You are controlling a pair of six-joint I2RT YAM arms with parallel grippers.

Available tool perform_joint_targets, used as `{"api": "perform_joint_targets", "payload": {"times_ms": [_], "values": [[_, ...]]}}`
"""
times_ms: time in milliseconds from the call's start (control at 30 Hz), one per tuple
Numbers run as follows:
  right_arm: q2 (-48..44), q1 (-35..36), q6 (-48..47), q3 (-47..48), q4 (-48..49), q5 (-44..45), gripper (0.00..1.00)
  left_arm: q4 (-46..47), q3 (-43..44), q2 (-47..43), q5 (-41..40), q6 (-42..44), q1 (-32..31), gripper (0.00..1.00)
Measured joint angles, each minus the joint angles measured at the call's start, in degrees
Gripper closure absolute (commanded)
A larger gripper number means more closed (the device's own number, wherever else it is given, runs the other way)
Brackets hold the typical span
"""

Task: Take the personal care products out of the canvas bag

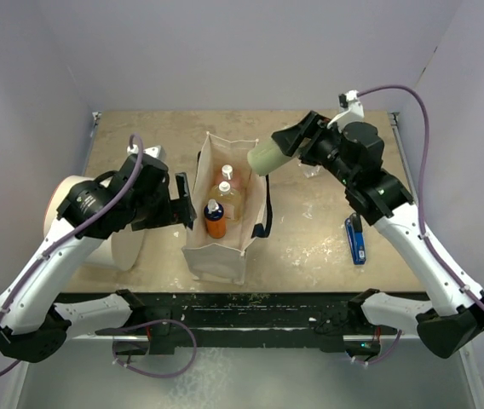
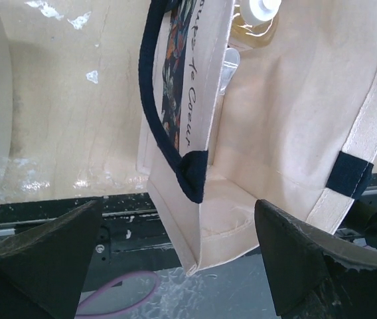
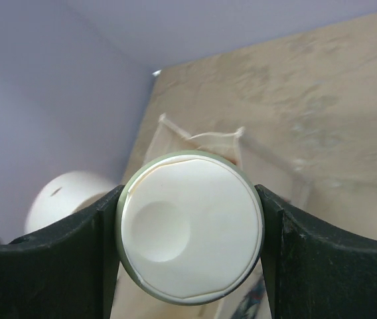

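The beige canvas bag (image 1: 216, 256) stands upright mid-table with black strap handles. Inside it I see a pink pump bottle (image 1: 227, 176), a clear yellowish white-capped bottle (image 1: 225, 198) and an orange-and-dark-blue pump bottle (image 1: 215, 220). My right gripper (image 1: 297, 143) is shut on the olive-green bottle (image 1: 267, 157) and holds it in the air just above the bag's right rim; its wide white cap (image 3: 188, 226) fills the right wrist view between the fingers. My left gripper (image 1: 182, 201) is open at the bag's left wall (image 2: 205, 219), which lies between the spread fingers (image 2: 308, 266), untouched.
A large white cylinder (image 1: 110, 234) stands left of the bag, under my left arm. A flat blue-and-black tool (image 1: 355, 239) lies on the table at the right. Something small and clear (image 1: 311, 169) shows beside my right wrist, mostly hidden. Walls close in the table.
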Motion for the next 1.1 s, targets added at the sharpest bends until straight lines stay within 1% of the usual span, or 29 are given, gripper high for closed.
{"api": "perform_joint_targets", "payload": {"times_ms": [133, 233, 300, 400, 500, 633, 767, 867, 1100], "values": [[1.01, -0.74, -7.85, 2.49, -3.19, 10.29, 1.00, -0.85, 2.54, 1.97, -0.35, 3.30, 0.00, 0.01], [2.05, -0.94, -14.36, 2.40, -4.00, 17.99, 1.00, -2.67, 6.51, 4.68, -1.18, 6.10, 0.00, 0.01], [2.47, -1.20, -18.78, 0.72, -3.17, 22.47, 1.00, -2.84, 8.57, 6.21, -1.84, 7.72, 0.00, 0.01], [2.40, -1.75, -24.09, -5.44, 1.38, 27.34, 1.00, -2.64, 8.59, 6.73, -2.01, 9.16, 0.00, 0.01], [2.75, -3.32, -26.88, -11.50, 4.81, 28.98, 1.00, -2.25, 7.43, 6.27, -2.08, 10.36, 0.00, 0.01], [4.85, -5.97, -28.17, -17.03, 7.85, 28.83, 1.00, -2.38, 7.63, 6.45, -2.60, 12.66, 0.00, 0.01], [6.86, -9.22, -28.96, -23.15, 14.67, 27.74, 1.00, -2.21, 10.45, 8.61, -3.30, 15.85, 0.00, 0.01], [8.48, -11.32, -29.88, -27.12, 19.96, 26.53, 1.00, -1.88, 10.91, 9.79, -3.52, 17.64, 0.00, 0.01], [13.49, -13.86, -32.44, -30.56, 29.22, 24.04, 1.00, -1.64, 10.71, 9.27, -3.65, 18.82, 0.35, 0.01]]}}
